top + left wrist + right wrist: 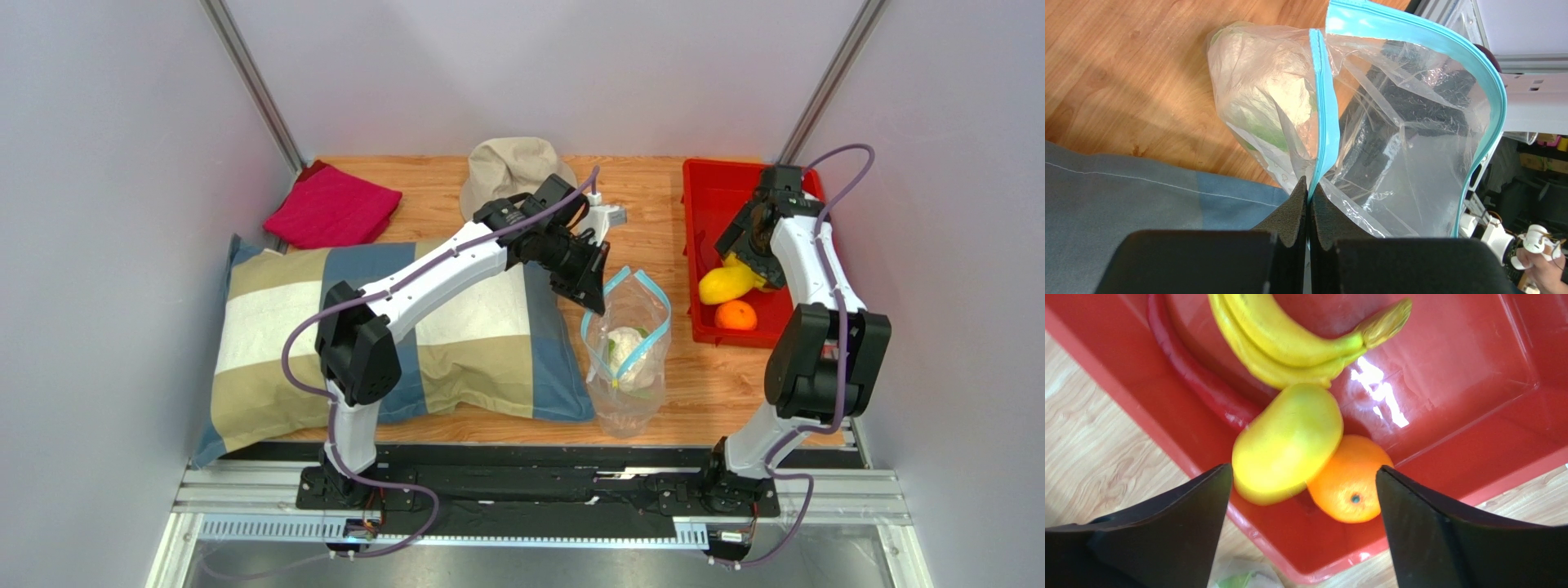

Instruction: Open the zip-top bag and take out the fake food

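One end effector (1309, 205), left, pinching zip-top bag (1413, 141)

The table (726, 395) bears pillow (264, 331), red cloth (331, 206), hat (515, 163), red tray (719, 196), zip-top bag (628, 368).

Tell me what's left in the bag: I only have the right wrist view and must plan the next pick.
Observer: One piece, the cauliflower, sits in the bag.
Operator: Is the mouth open enough to reach in?
Observer: It gapes open; the left end effector is shut on its zip strip at one side.
Operator: Where does the bag lie from here?
Observer: On the table, just left of the tray, beside the pillow.
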Controlling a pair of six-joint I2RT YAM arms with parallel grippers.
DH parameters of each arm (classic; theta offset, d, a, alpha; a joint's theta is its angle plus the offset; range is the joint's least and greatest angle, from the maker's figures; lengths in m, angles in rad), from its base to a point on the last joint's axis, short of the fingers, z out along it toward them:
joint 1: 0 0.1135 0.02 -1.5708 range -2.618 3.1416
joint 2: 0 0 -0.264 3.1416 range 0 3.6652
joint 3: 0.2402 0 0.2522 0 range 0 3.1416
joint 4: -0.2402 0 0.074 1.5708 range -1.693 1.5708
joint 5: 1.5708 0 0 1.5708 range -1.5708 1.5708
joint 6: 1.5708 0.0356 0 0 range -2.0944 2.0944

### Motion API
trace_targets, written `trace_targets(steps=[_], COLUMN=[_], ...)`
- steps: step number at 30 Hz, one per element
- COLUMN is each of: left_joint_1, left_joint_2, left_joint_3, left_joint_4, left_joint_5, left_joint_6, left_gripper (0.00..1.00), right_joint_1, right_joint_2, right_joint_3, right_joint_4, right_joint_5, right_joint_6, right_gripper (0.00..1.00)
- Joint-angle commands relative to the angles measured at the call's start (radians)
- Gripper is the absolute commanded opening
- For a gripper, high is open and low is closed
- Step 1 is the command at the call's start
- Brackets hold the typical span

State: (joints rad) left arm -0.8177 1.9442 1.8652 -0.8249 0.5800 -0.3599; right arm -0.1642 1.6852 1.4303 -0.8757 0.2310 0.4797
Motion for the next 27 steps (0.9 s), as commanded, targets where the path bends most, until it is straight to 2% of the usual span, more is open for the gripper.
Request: trace_targets(steps=[1,6,9,10,14,17,22,24,27], left_joint_1=[-0.003,-0.006,-0.014,-0.015,-0.026,-0.032,-0.044,-0.049,-0.054], left_joint_2=[0.001,-0.014,-0.027,-0.033,-0.050,-0.060,-0.059,-0.063,-0.085], left_joint_3=[0.031,0.025,0.017,0.015,0.003,-0.008,0.006,0.008,-0.012], left_joint_4=[0.030,0.049,0.061,0.064,0.084,0.107,0.112,0.112,0.112], left_joint_5=[0.029,0.017,0.000,-0.006,-0.034,-0.043,-0.058,-0.069,-0.094], left_joint_6=[-0.011,-0.040,-0.065,-0.074,-0.103,-0.123,-0.140,-0.143,-0.146], left_gripper=[0.00,0.00,0.00,0.00,0.00,0.00,0.00,0.00,0.00], right_joint_1=[0.006,0.049,0.144,0.208,0.327,0.411,0.546,0.561,0.569], right_joint_2=[-0.068,-0.249,-0.400,-0.432,-0.542,-0.582,-0.572,-0.555,-0.515], right_joint_3=[0.044,0.024,0.007,0.009,0.012,-0.019,-0.126,-0.174,-0.221], right_joint_4=[-0.090,-0.158,-0.175,-0.190,-0.236,-0.249,-0.180,-0.146,-0.135], right_joint_5=[-0.042,-0.168,-0.205,-0.203,-0.260,-0.321,-0.390,-0.406,-0.380], right_joint_6=[-0.019,-0.035,-0.053,-0.053,-0.012,0.042,0.092,0.111,0.125], right_gripper=[0.94,0.93,0.89,0.88,0.81,0.74,0.50,0.39,0.31])
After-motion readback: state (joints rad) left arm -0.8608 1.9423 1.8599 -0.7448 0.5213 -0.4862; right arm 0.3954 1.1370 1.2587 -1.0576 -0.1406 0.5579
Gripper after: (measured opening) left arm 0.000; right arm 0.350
